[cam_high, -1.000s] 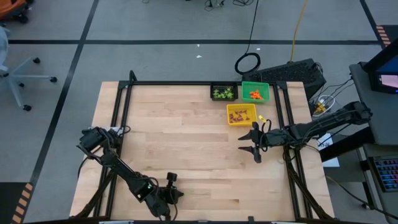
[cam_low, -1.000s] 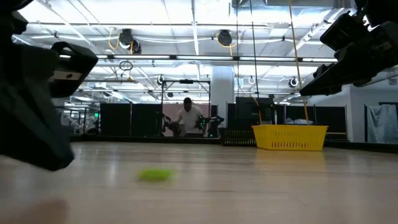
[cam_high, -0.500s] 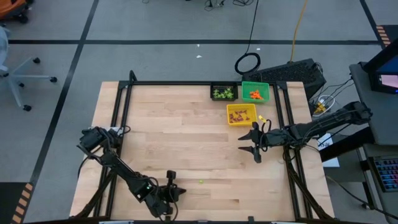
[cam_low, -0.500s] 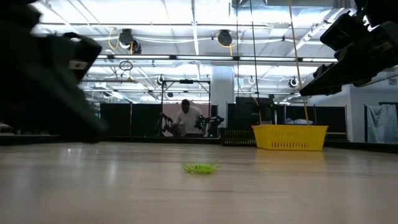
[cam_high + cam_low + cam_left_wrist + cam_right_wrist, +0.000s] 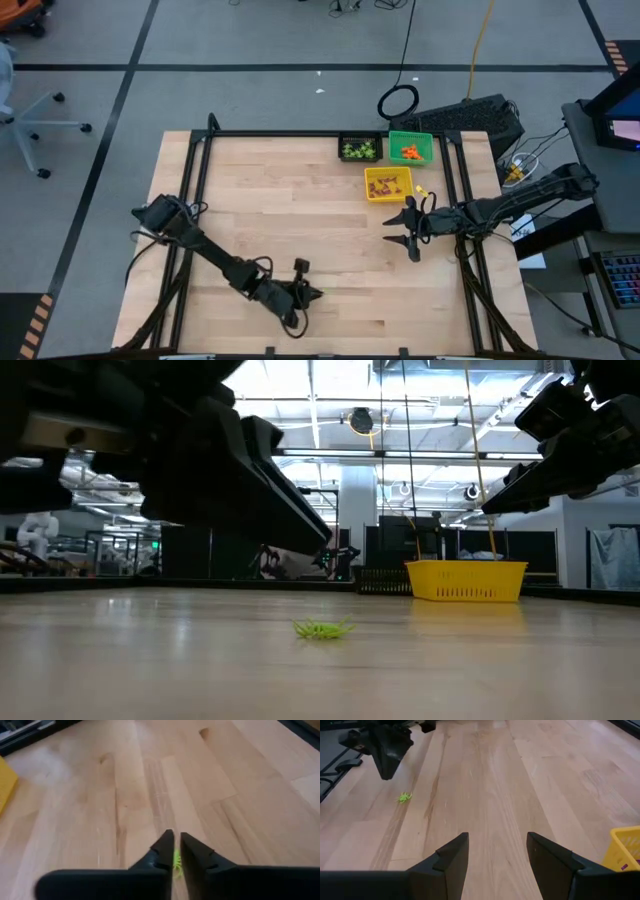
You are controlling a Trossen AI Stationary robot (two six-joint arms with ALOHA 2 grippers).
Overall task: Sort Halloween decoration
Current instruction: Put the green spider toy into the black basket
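Left arm: stretched low across the surface (image 5: 270, 210) from its base at the 9 o'clock edge toward the 6 o'clock side. Left pincer (image 5: 312, 294) sits just beside the light-green trinket (image 5: 322, 292), which lies loose on the wood near the 6 o'clock edge. In the left wrist view the pincer's fingers (image 5: 162, 851) stand almost together, a thin gap between them, the trinket (image 5: 176, 860) visible through that gap beyond the tips; nothing is gripped. In the low view the trinket (image 5: 322, 628) rests flat on the wood with the arm overhead.

Right arm: reaches in from the 3 o'clock edge, right pincer (image 5: 409, 231) held over the wood at 6 o'clock of the yellow bin (image 5: 388, 185), fingers part open (image 5: 454, 857), empty.

Black bin (image 5: 360, 148) and green bin (image 5: 411, 148) stand side by side at the 12 o'clock edge, each holding small pieces.

Open room: bare wood spans the centre and the 9 o'clock half; a black frame rail borders the edges.
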